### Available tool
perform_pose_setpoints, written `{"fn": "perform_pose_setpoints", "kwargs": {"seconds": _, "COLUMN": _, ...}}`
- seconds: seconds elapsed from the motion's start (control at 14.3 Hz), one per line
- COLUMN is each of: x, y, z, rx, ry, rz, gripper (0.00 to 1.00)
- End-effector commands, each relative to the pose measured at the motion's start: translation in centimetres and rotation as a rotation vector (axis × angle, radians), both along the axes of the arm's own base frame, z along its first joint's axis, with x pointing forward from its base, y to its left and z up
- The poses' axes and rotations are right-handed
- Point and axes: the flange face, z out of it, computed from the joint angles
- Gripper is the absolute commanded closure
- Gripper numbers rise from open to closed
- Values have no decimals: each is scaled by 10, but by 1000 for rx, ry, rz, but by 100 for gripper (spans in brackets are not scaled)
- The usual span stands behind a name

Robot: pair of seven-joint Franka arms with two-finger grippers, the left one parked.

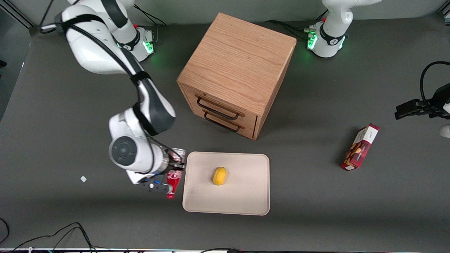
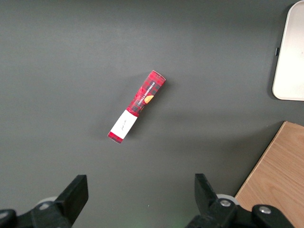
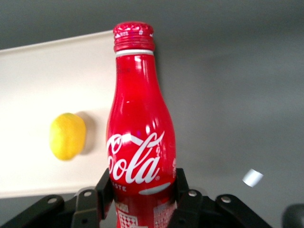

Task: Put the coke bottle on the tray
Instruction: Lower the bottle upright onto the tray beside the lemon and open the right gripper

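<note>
My right gripper [image 1: 171,168] is shut on the coke bottle [image 1: 173,181], a slim red bottle with white script. In the right wrist view the black fingers [image 3: 105,186] clamp the lower body of the coke bottle [image 3: 138,137], and its red cap points away from the wrist. The bottle hangs just beside the tray's edge at the working arm's end, not over it. The cream-white tray [image 1: 246,189] lies flat on the table, in front of the drawer cabinet. The tray also shows in the right wrist view [image 3: 38,71].
A yellow lemon [image 1: 219,175] lies on the tray. The wooden drawer cabinet [image 1: 237,70] stands farther from the front camera than the tray. A red snack box [image 1: 359,147] lies toward the parked arm's end. A small white scrap [image 1: 83,179] lies on the dark table.
</note>
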Motion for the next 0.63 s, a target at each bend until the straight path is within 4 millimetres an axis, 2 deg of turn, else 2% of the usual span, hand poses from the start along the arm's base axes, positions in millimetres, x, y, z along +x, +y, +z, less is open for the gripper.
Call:
{"fn": "perform_pose_setpoints", "kwargs": {"seconds": 0.0, "x": 13, "y": 19, "z": -29, "rx": 12, "ry": -85, "rz": -13, "gripper": 100}}
{"fn": "perform_pose_setpoints", "kwargs": {"seconds": 0.28, "x": 18, "y": 16, "z": -74, "rx": 4, "ry": -100, "rz": -2, "gripper": 100}}
{"fn": "perform_pose_setpoints", "kwargs": {"seconds": 0.35, "x": 15, "y": 23, "z": -84, "rx": 1, "ry": -104, "rz": 9, "gripper": 100}}
{"fn": "perform_pose_setpoints", "kwargs": {"seconds": 0.56, "x": 11, "y": 24, "z": -108, "rx": -45, "ry": -103, "rz": 47, "gripper": 100}}
